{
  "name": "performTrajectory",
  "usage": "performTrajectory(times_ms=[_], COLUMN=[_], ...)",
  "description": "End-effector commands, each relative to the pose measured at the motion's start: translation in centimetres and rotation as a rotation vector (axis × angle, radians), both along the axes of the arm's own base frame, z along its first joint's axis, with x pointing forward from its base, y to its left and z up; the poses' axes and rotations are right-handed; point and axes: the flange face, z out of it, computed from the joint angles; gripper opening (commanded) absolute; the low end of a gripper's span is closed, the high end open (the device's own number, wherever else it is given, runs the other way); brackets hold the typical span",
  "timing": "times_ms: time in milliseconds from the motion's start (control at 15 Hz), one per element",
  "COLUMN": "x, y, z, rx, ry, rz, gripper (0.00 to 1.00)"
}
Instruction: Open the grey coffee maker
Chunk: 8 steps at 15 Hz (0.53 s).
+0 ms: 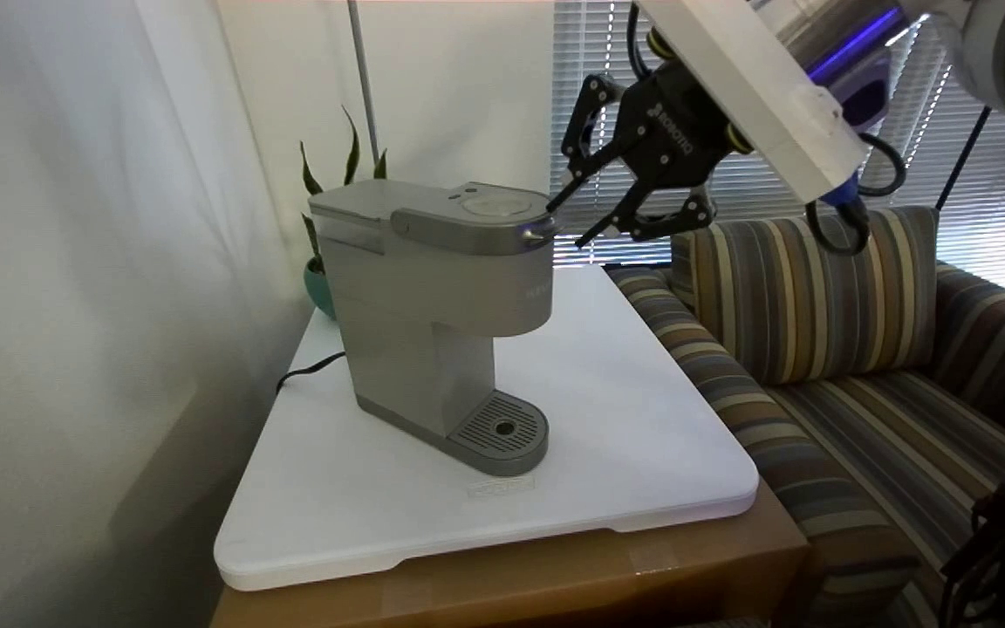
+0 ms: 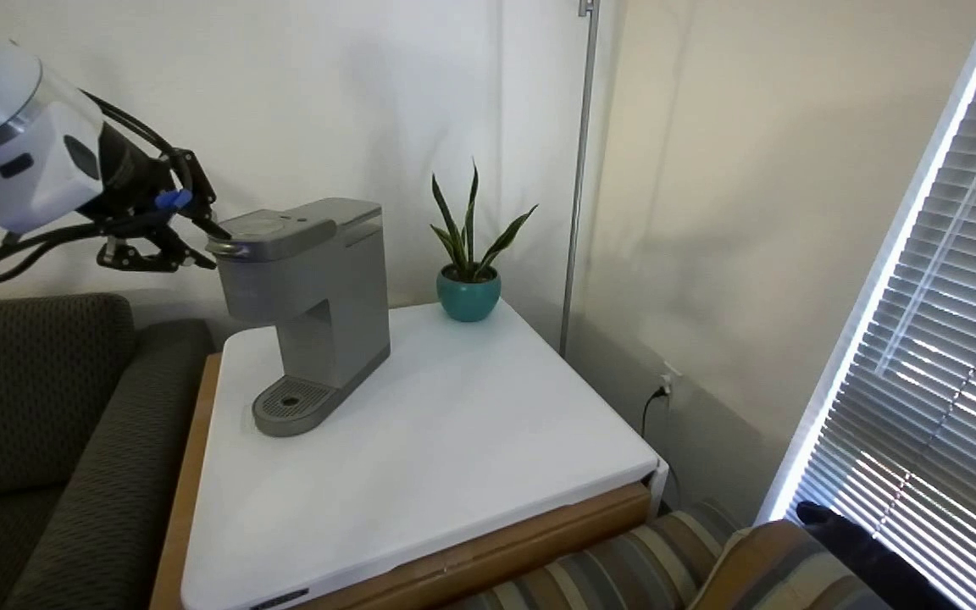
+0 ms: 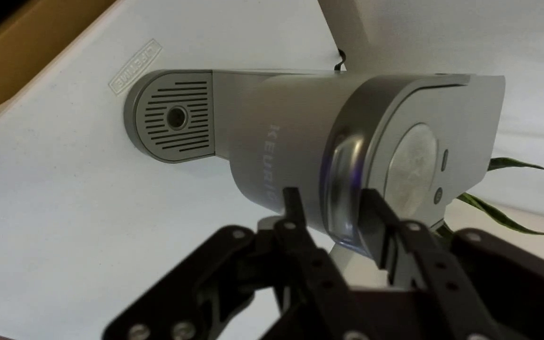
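White tabletop [image 2: 454,424] with grey coffee maker [image 1: 433,296] and potted plant [image 2: 468,292], striped armchair [image 1: 895,436] alongside, window blinds [image 2: 962,288], gripper [image 1: 564,227] jaws parted

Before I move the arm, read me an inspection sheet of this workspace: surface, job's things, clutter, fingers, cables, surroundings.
Surface: white table, with a LIFETIME marking near the drip tray.
Job's things: grey coffee maker, upright, its lid shut.
Clutter: potted plant at a table corner.
Fingers: apart, the lid's front handle between them in the wrist view; whether they touch it is unclear.
Cables: black cord from behind the coffee maker to the table's edge; arm cables hang looped.
Surroundings: striped armchair beside the table; window blinds.
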Motion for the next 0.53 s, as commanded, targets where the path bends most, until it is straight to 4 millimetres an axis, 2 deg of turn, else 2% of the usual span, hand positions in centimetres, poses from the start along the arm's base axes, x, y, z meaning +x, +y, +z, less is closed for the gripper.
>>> performTrajectory(times_ms=[0, 267, 467], x=[-0.37, -0.19, 0.00], y=[-0.38, -0.23, 0.21], z=[0.82, 1.53, 1.31], rx=[0.000, 0.007, 0.008], ry=[-0.015, -0.030, -0.026], rz=[-0.016, -0.024, -0.018], gripper=[0.68, 0.97, 1.00])
